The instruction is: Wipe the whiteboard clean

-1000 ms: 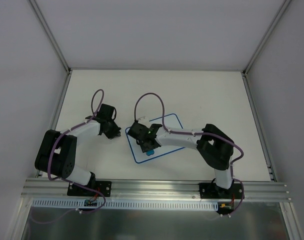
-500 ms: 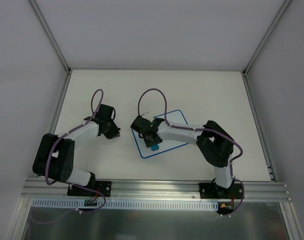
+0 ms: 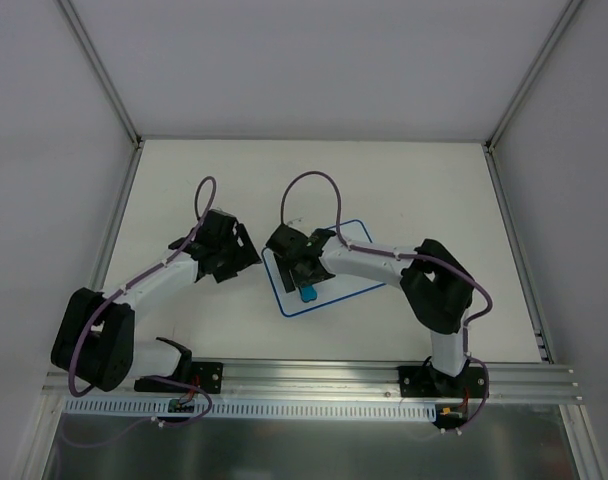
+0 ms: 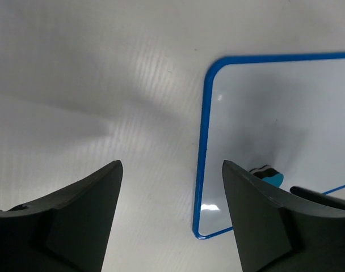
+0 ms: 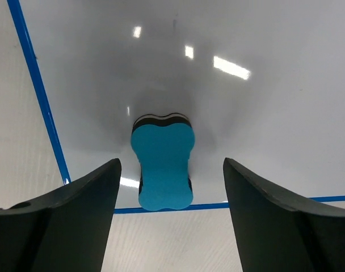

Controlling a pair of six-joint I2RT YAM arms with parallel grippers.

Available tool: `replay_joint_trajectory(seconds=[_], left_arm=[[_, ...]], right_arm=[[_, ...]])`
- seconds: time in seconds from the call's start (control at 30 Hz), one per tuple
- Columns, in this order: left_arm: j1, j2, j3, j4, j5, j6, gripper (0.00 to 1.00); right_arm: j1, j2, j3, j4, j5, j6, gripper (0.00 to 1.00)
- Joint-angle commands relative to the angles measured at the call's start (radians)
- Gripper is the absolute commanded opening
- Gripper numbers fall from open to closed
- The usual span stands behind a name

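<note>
The whiteboard [image 3: 339, 288] lies flat on the table, white with a thin blue border, and its visible surface bears no marks. A bright-blue eraser block [image 5: 163, 164] rests on it near the front edge. My right gripper [image 5: 172, 215] hovers just above the eraser, open, with the fingers standing clear on both sides of it. In the top view the right gripper [image 3: 306, 278] is over the board's left part, with the eraser [image 3: 309, 293] just in front of it. My left gripper [image 4: 172, 215] is open and holds nothing. It stands over the bare table just left of the whiteboard.
The white table [image 3: 184, 170] is walled by grey panels at the back and sides. An aluminium rail [image 3: 314, 378] runs along the near edge with both arm bases on it. Purple cables loop above both wrists.
The right gripper has opened and let go of the eraser, which now lies on the board. The left gripper has opened and shifted right, toward the board's left edge.
</note>
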Motion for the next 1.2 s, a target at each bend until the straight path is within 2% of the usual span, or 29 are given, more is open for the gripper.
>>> replay_joint_trajectory(seconds=[0.0, 0.13, 0.27, 0.33, 0.47, 0.57, 0.8, 0.97, 1.17], left_arm=[[-0.069, -0.018, 0.018, -0.012, -0.036, -0.007, 0.75], [-0.148, 0.011, 0.049, -0.018, -0.065, -0.044, 0.78], [-0.23, 0.057, 0.098, -0.027, -0.098, -0.064, 0.78], [-0.264, 0.088, 0.121, -0.038, -0.114, -0.073, 0.78], [-0.354, 0.152, 0.199, -0.058, -0.153, -0.075, 0.78], [-0.4, 0.208, 0.251, -0.085, -0.179, -0.07, 0.78], [-0.448, 0.318, 0.334, -0.122, -0.187, -0.046, 0.72], [-0.482, 0.376, 0.38, -0.143, -0.19, -0.038, 0.63], [-0.508, 0.425, 0.42, -0.174, -0.191, -0.033, 0.61]], right_arm=[[-0.047, -0.127, -0.006, -0.013, 0.018, -0.011, 0.79], [-0.134, -0.239, -0.115, 0.019, 0.033, -0.054, 0.77], [-0.335, -0.37, -0.261, 0.102, -0.06, -0.128, 0.73], [-0.396, -0.394, -0.308, 0.105, -0.065, -0.149, 0.66], [-0.565, -0.4, -0.365, 0.15, -0.14, -0.188, 0.63], [-0.642, -0.374, -0.382, 0.167, -0.184, -0.194, 0.6], [-0.686, -0.294, -0.396, 0.199, -0.234, -0.191, 0.5], [-0.687, -0.269, -0.43, 0.236, -0.254, -0.171, 0.35], [-0.69, -0.292, -0.462, 0.242, -0.267, -0.158, 0.22]])
